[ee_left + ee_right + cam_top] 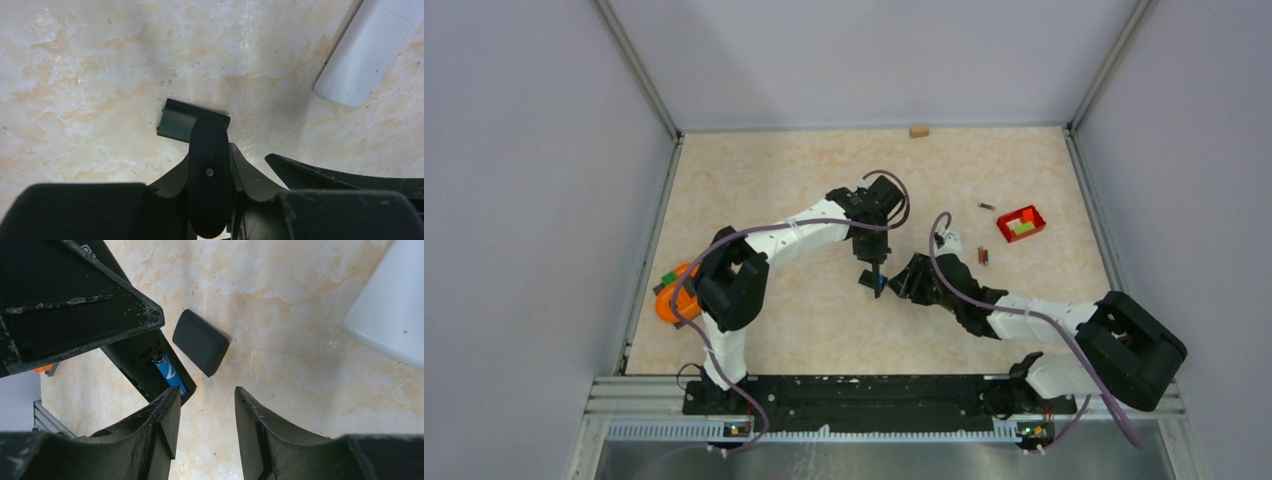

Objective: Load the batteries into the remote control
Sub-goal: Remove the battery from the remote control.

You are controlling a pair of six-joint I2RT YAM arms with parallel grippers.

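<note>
The left gripper (871, 272) points down at the middle of the desk (774, 330), with the black remote (142, 367) clamped between its fingers and held up off the desk. The remote's compartment is open, with a blue battery (167, 372) already seated in it. The battery cover (200, 342) lies just beside the remote's end. The right gripper (206, 392) hovers close by, its fingers apart and nothing between them. A white remote (395, 310) lies near. Further right, three spare cells rest on the desk, well apart from the compartment: two near batteries (983, 256) and the far battery (986, 206). Each is probably light, stiff and smooth, and likely to roll, so it is best pinched across the middle of its barrel, leaving both ends free to drop between the contacts
</note>
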